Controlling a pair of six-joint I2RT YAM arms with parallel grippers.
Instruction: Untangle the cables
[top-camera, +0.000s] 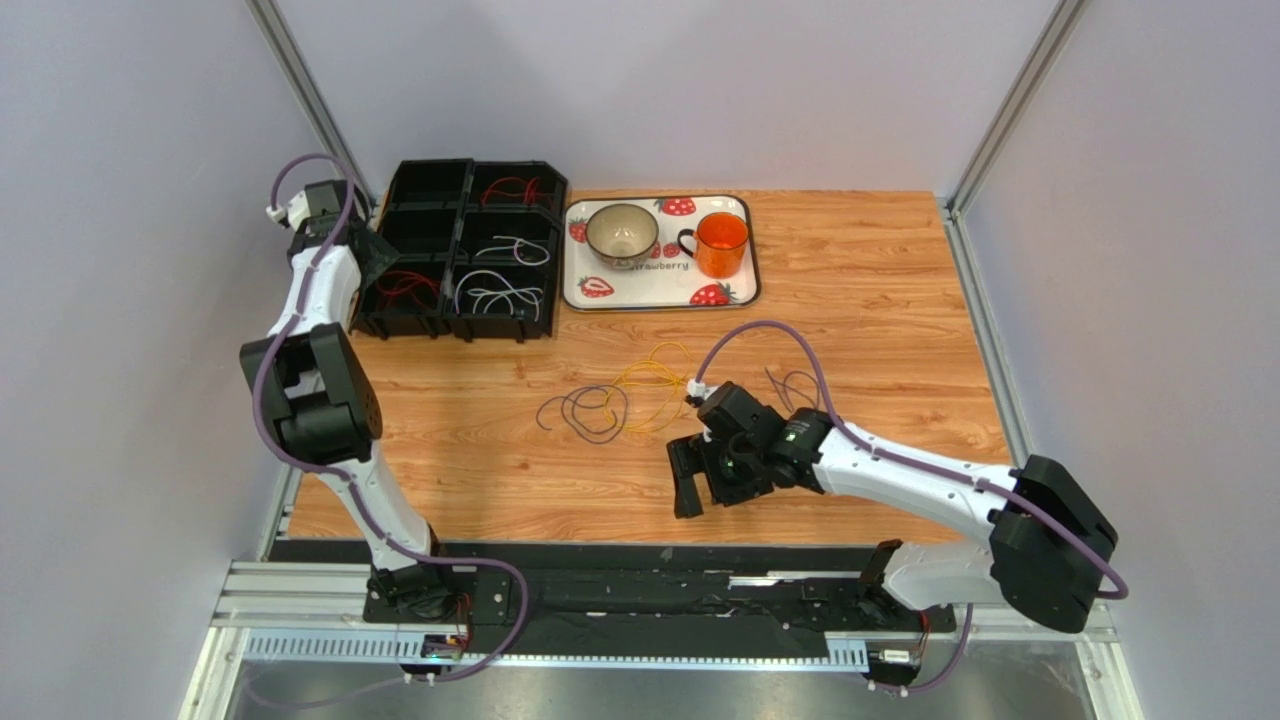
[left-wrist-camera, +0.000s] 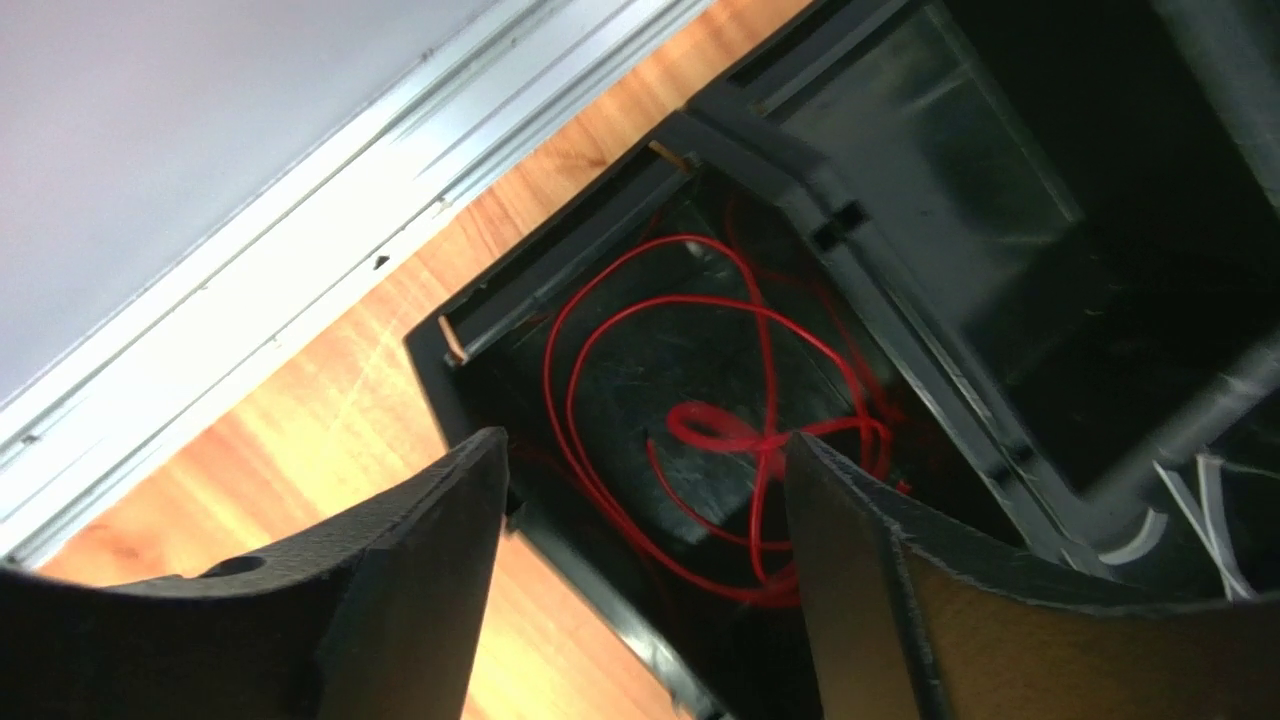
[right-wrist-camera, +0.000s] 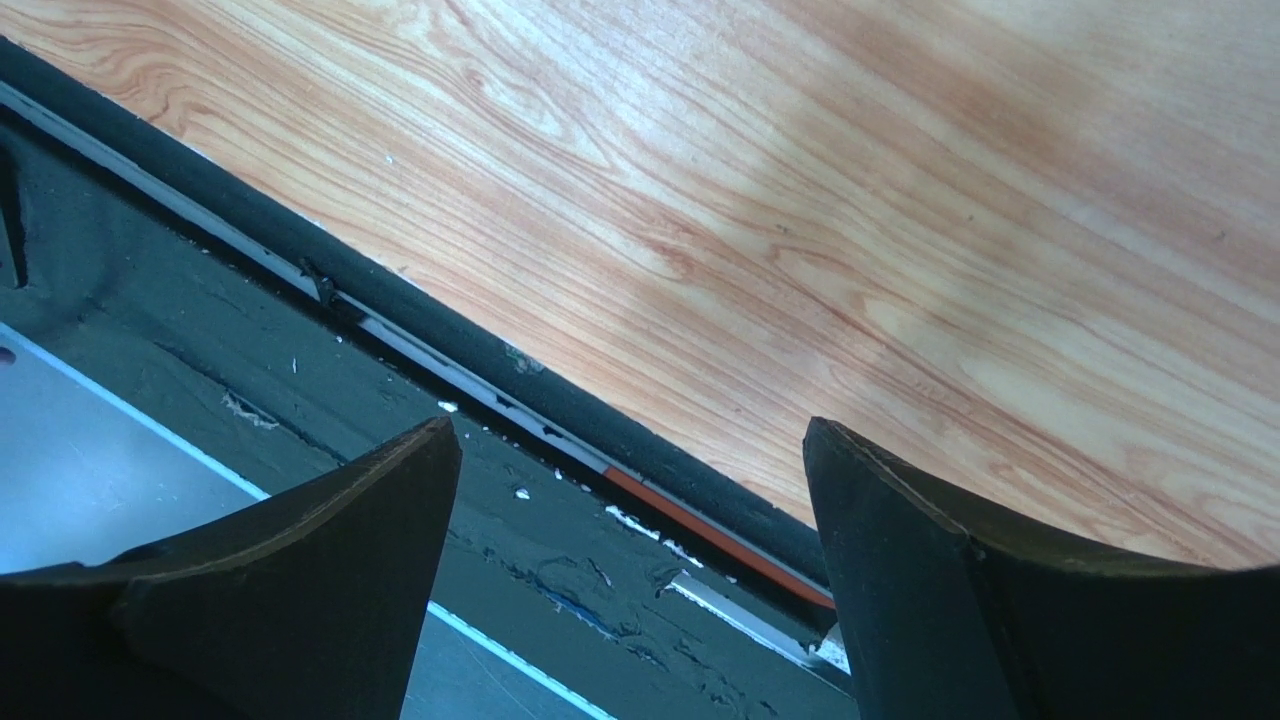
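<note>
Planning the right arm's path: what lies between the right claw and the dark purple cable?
Only bare wooden table lies between the right claw and the dark purple cable; the top view shows it.

We look down from above and behind the arm bases (top-camera: 436, 593), far enough back to take in the whole desk (top-camera: 872, 330). Our left wrist view hangs close over the black organizer (left-wrist-camera: 601, 225), peering through the left hand (left-wrist-camera: 643, 450) at red cables (left-wrist-camera: 718, 432) in its corner compartment. Our right wrist view, past the right hand (right-wrist-camera: 631, 435), faces the desk's near edge closely. The overhead view shares both spots.
</note>
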